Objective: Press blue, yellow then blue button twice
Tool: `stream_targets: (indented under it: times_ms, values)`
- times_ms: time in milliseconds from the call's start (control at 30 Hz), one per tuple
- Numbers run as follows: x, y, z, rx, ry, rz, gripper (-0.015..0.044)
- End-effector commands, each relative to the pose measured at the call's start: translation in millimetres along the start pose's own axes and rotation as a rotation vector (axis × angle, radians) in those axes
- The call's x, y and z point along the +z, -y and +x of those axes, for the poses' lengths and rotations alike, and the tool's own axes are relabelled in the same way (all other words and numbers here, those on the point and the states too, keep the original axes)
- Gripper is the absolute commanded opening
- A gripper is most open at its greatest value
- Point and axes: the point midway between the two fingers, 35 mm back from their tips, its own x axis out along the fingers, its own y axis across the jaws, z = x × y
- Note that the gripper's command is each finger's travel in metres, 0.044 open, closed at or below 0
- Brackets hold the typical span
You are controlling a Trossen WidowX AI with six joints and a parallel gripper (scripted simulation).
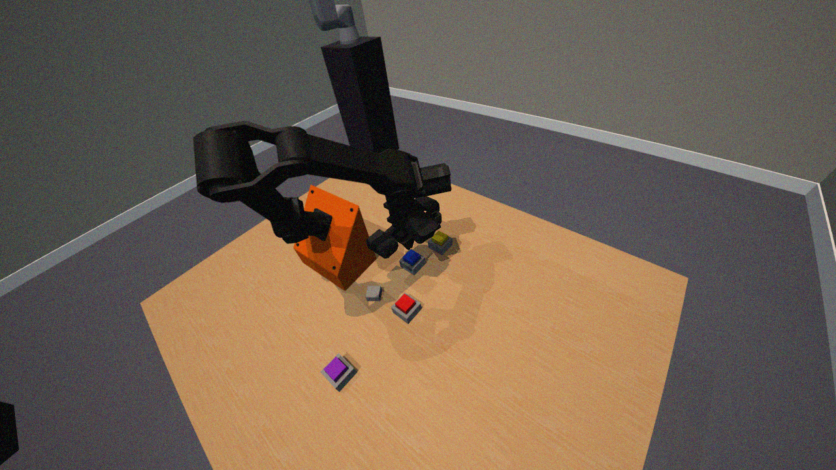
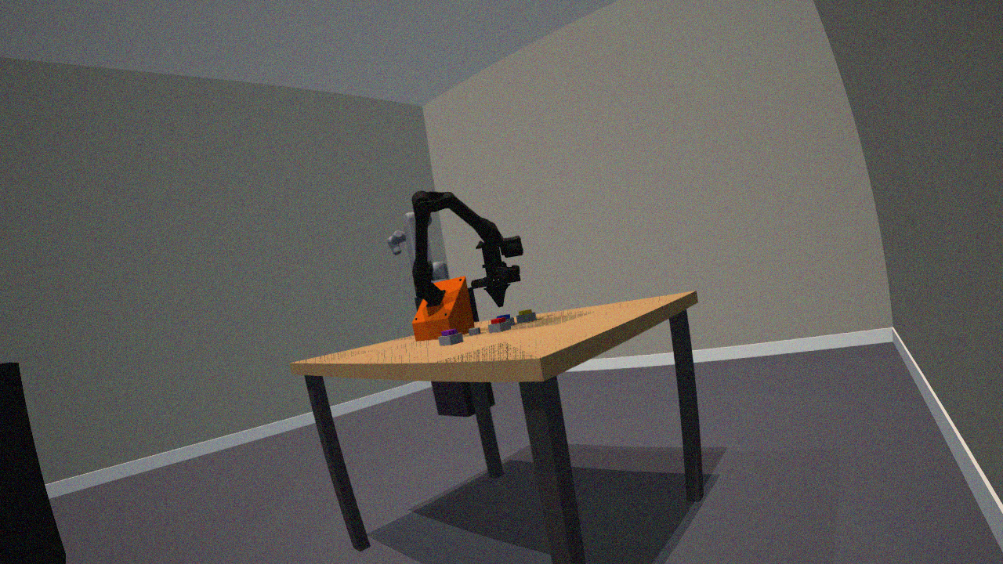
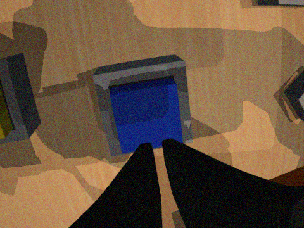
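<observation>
Exterior view: closed gripper (image 2: pixel 500 304) (image 3: pixel 157 151) hangs above the blue button

The claw is closed on nothing, its tips pointing down, apart from the blue button (image 1: pixel 412 257) (image 2: pixel 504 316) (image 3: pixel 145 114). That button sits on the wooden table (image 1: pixel 514 374) (image 2: pixel 421 370) between the yellow button (image 1: pixel 440 238) (image 2: pixel 526 312) (image 3: pixel 6 121) and the orange base (image 1: pixel 351 257) (image 2: pixel 459 309). The red button (image 1: pixel 405 303) (image 2: pixel 497 320) and a small grey block (image 1: pixel 373 292) (image 2: pixel 474 330) lie near it; the purple button (image 1: pixel 336 369) (image 2: pixel 449 332) stands well apart.

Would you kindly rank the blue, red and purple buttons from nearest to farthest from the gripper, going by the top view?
1. Blue button: just below the gripper.
2. Red button: mid-table.
3. Purple button: lower left.
</observation>
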Motion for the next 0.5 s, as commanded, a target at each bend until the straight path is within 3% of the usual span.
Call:
stream_targets:
  times_ms: [0, 467]
  values:
    - [1.1, -0.5, 6.1, 0.001, 0.008, -0.003, 0.002]
    - [1.4, -0.4, 29.0, 0.001, 0.008, -0.003, 0.002]
